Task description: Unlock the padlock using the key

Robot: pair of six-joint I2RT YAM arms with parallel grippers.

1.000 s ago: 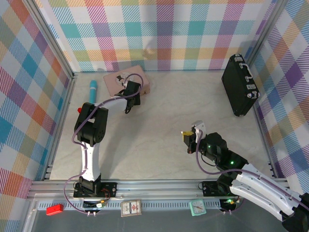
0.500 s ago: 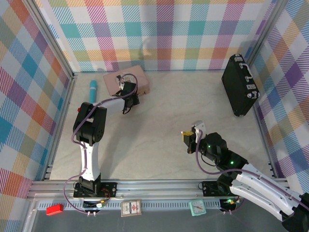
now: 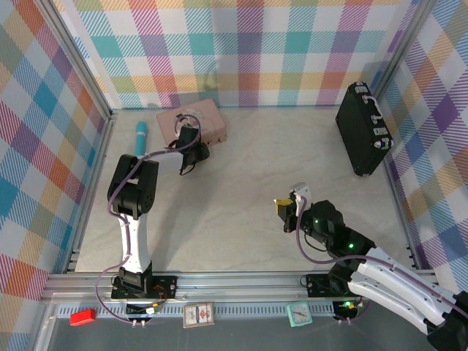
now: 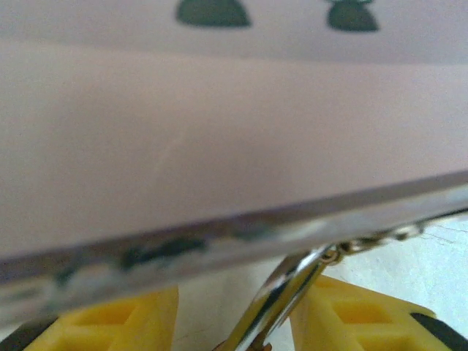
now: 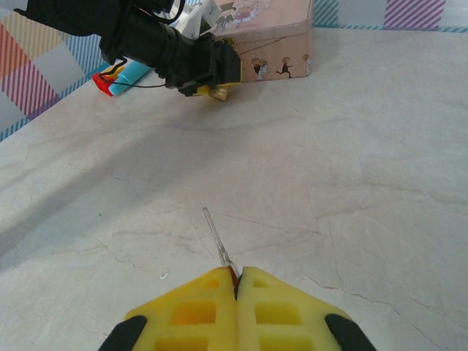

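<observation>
A: Where your right gripper [image 5: 235,284] hangs well above the table [image 5: 380,183], its yellow pads are pressed together on the key [image 5: 216,238]. The thin shaft sticks out ahead, angled a little to the left.

B: And your padlock [image 5: 218,93]?

A: It's well apart from the key, at the far side. Your left gripper [image 5: 219,79] is closing around it, just beside the pink tin [image 5: 274,33]. It shows as a brass speck under the yellow.

B: In your left wrist view the shackle [image 4: 281,296] rises between the fingers [image 4: 121,318], close against one of them. The tin's wall is right ahead.

A: You cannot tell whether the padlock touches the tin.
</observation>
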